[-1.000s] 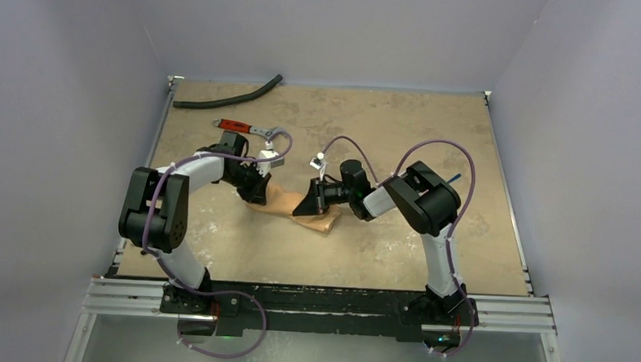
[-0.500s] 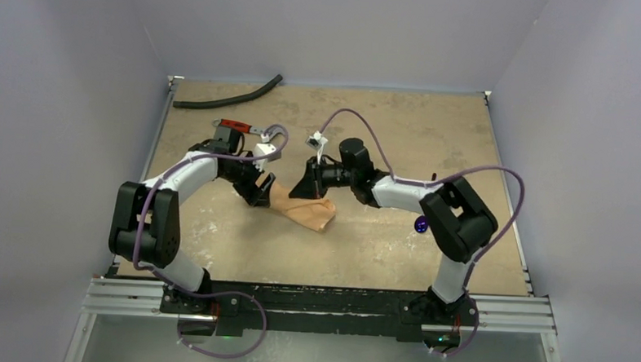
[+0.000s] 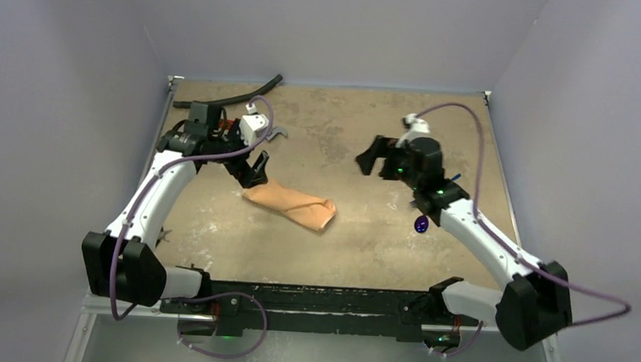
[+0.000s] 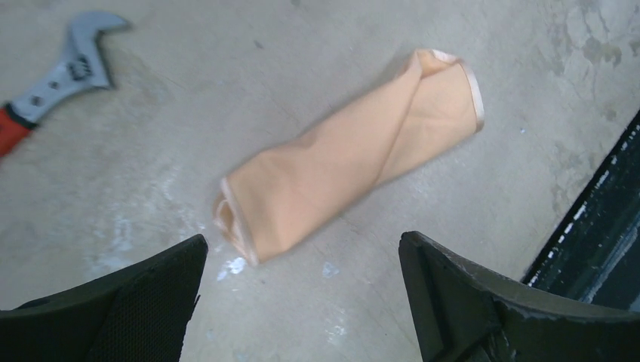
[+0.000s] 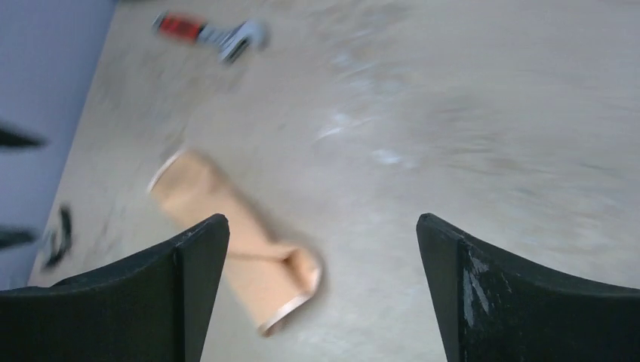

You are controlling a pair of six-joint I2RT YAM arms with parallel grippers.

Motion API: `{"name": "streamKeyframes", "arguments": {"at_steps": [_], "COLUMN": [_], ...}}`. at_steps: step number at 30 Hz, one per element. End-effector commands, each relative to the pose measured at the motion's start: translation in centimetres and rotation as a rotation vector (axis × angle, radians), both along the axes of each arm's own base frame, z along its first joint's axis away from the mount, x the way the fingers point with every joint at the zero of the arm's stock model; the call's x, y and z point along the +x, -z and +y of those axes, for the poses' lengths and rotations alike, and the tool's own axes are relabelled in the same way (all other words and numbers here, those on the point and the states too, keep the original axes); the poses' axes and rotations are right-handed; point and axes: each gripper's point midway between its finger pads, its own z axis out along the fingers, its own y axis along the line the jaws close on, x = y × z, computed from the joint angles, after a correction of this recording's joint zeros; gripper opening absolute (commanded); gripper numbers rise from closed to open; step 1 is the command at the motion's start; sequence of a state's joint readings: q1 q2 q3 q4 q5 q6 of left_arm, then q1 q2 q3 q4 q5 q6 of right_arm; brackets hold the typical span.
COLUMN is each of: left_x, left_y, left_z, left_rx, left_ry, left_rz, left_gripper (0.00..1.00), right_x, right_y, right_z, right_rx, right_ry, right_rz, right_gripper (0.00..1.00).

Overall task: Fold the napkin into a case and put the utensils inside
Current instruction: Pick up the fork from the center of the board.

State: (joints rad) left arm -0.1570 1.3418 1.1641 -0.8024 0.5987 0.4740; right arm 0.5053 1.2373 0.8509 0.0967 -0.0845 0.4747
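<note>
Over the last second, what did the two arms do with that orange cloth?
Both pulled away from it: the left gripper drew back far-left, the right gripper swung away right, both open and empty. The napkin lies where it was, folded narrow. The wrench and hose are unmoved.

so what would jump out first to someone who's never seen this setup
The peach-orange cloth folded into a long narrow pouch lies slanting mid-table. The left arm's black fingers and the right arm's black fingers hover open and empty on either side of it. A small dark purple spoon lies off to the right, outside the pouch.
</note>
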Motion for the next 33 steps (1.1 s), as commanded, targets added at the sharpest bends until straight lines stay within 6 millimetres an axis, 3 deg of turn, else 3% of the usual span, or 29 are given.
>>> {"name": "streamKeyframes", "arguments": {"at_steps": [1, 5, 9, 14, 17, 20, 24, 29, 33], "left_x": [2.7, 4.3, 5.2, 6.1, 6.5, 6.8, 7.6, 8.1, 7.9], "left_y": [-4.7, -5.7, -6.0, -5.1, -4.5, -4.3, -4.9, -5.1, -4.6], "left_z": [2.1, 3.3, 4.1, 4.7, 4.5, 4.2, 4.0, 3.8, 4.0], "left_rx": [0.037, 0.063, 0.043, 0.033, 0.022, 0.012, 0.0, -0.004, 0.007], "left_ry": [-0.12, -0.2, -0.234, -0.253, -0.242, -0.232, -0.236, -0.225, -0.227], "left_rz": [-0.168, -0.233, -0.246, -0.178, -0.131, -0.103, -0.101, -0.097, -0.085], "left_gripper": [0.97, 0.98, 0.99, 0.99, 0.9, 0.83, 0.82, 0.8, 0.78], "right_x": [1.3, 1.4, 0.6, 0.8, 1.5, 2.2, 2.7, 3.3, 3.8], "right_y": [3.0, 5.3, 8.0, 8.4, 9.4, 11.5, 13.3, 15.1, 16.3], "right_z": [-9.1, -13.8, -18.3, -22.5, -23.3, -23.7, -25.2, -25.2, -25.0], "right_rx": [-0.043, -0.057, -0.045, -0.083, -0.117, -0.166, -0.213, -0.207, -0.215], "right_ry": [0.345, 0.551, 0.775, 0.941, 0.963, 0.974, 1.022, 1.017, 0.999], "right_rz": [0.122, 0.26, 0.426, 0.395, 0.411, 0.459, 0.499, 0.529, 0.549], "right_gripper": [0.99, 0.99, 0.86, 0.79, 0.69, 0.67, 0.65, 0.61, 0.48]}}
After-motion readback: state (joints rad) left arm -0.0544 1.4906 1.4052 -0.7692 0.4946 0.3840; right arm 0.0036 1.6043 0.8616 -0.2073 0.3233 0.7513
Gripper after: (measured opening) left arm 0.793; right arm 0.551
